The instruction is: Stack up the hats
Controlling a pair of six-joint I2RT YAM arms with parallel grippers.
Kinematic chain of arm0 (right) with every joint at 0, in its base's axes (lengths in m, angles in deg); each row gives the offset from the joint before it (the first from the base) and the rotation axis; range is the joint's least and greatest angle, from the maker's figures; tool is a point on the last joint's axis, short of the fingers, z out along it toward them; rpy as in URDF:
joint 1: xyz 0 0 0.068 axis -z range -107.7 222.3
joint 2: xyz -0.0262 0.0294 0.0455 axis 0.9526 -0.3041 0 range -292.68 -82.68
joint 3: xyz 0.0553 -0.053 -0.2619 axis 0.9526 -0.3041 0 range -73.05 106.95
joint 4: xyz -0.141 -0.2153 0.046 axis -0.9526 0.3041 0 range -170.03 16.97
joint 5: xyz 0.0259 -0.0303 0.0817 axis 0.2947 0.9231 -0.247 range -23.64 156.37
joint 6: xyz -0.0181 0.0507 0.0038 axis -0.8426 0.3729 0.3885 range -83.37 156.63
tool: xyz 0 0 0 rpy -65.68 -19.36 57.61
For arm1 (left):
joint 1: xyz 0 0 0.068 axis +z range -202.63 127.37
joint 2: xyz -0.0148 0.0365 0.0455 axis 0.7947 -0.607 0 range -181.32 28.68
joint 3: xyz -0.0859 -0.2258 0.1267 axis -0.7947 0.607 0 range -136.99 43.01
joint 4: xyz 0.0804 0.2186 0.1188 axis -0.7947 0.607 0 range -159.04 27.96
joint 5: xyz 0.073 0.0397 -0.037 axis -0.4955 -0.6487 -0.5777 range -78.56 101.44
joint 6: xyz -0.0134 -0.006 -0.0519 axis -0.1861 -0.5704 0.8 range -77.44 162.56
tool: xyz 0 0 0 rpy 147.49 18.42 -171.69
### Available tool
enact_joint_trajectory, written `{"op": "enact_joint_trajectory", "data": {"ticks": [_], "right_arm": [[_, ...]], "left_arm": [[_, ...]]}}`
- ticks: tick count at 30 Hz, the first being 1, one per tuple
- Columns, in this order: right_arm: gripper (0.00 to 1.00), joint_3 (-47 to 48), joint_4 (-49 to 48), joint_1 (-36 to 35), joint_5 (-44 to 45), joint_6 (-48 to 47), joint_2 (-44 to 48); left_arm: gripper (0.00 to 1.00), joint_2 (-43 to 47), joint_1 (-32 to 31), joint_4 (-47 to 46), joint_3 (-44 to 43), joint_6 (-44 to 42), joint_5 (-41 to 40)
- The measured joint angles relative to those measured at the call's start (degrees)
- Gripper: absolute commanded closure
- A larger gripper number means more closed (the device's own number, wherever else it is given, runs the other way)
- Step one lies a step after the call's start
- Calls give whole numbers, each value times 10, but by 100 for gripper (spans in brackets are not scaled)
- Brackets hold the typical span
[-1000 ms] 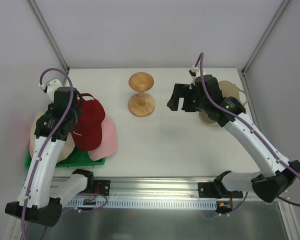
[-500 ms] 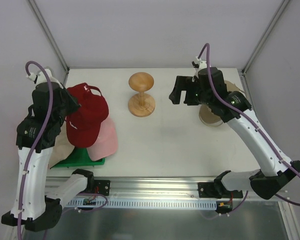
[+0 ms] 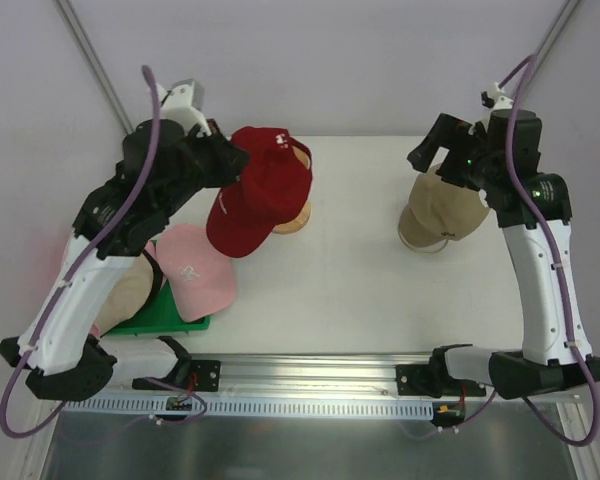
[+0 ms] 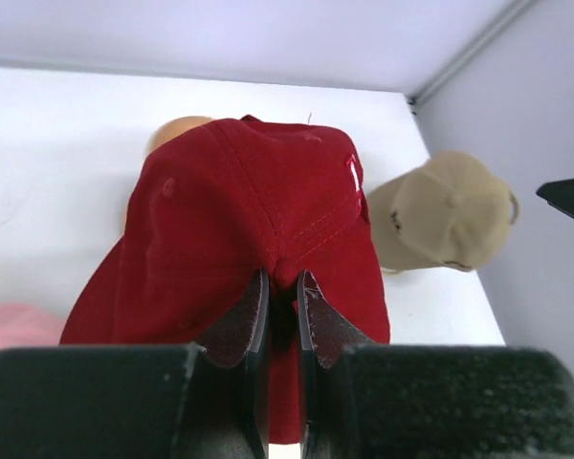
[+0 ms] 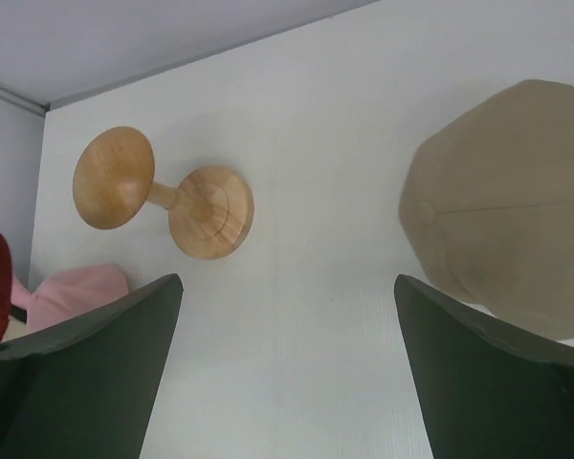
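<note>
A red cap hangs in the air over the wooden stand, which it mostly hides. My left gripper is shut on a fold of the red cap's fabric, the left gripper's jaws nearly touching. A pink cap lies on the green tray, and a beige hat lies partly under my left arm. A tan cap rests at the right. Raised above its far edge, my right gripper is open and holds nothing.
The wooden stand stands upright at the table's back middle. The tan cap is to its right. Grey enclosure walls and metal posts ring the table. The rail with both arm bases runs along the near edge.
My left arm has lifted the red cap off the pile at the left and carried it right, over the wooden stand. My right arm has drawn back to the right and risen, uncovering the tan cap.
</note>
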Motion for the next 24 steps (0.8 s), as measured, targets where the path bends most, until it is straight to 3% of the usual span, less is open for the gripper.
{"op": "enact_joint_trajectory", "data": {"ticks": [7,14,20,24], "right_arm": [[0,6,27,135,-50,3,33],[0,7,28,280,-108,39,39],[1,27,30,310,-138,69,33],[1,32,31,316,-141,72,31]], "left_arm": [[100,-143,-90,-125,-35,0,2],[100,-337,-124,-229,-185,1,63],[100,-515,-131,-297,-337,3,152],[100,-582,-131,-347,-348,10,221]]}}
